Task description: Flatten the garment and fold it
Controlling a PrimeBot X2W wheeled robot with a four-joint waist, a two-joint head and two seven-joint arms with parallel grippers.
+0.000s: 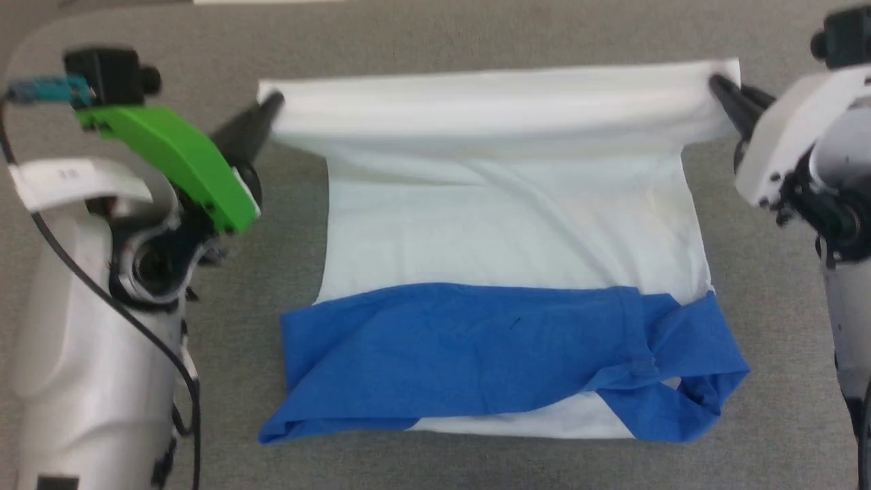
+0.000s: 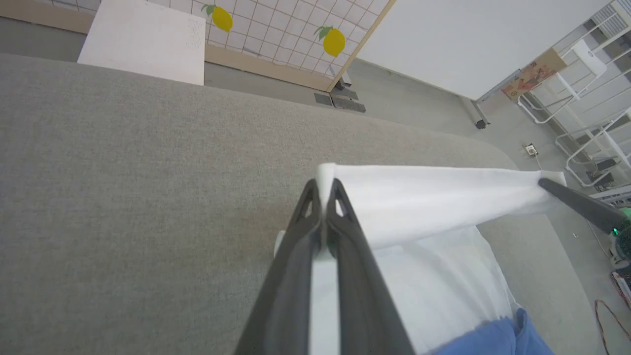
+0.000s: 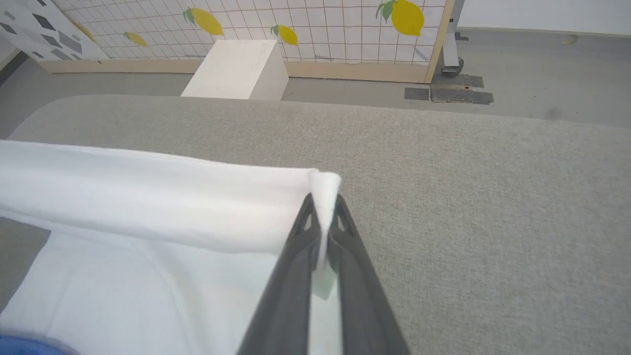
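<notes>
The shirt (image 1: pixel 503 218) lies spread on the grey desk (image 1: pixel 476 41), white body flat, blue sleeves folded across its near part, far edge raised and stretched taut.

Left gripper (image 1: pixel 273 103): two long dark tapered fingers (image 2: pixel 355 246), triangular cut-outs near tips. Behind it: bright green bracket (image 1: pixel 177 160), black camera block (image 1: pixel 112 71), teal connector (image 1: pixel 51 90), white label strip (image 1: pixel 68 178), black cable (image 1: pixel 122 313), pale forearm (image 1: pixel 88 381). Right gripper (image 1: pixel 716 83): same fingers; white housing (image 1: pixel 789 136) behind it, dark screws (image 1: pixel 763 201).
</notes>
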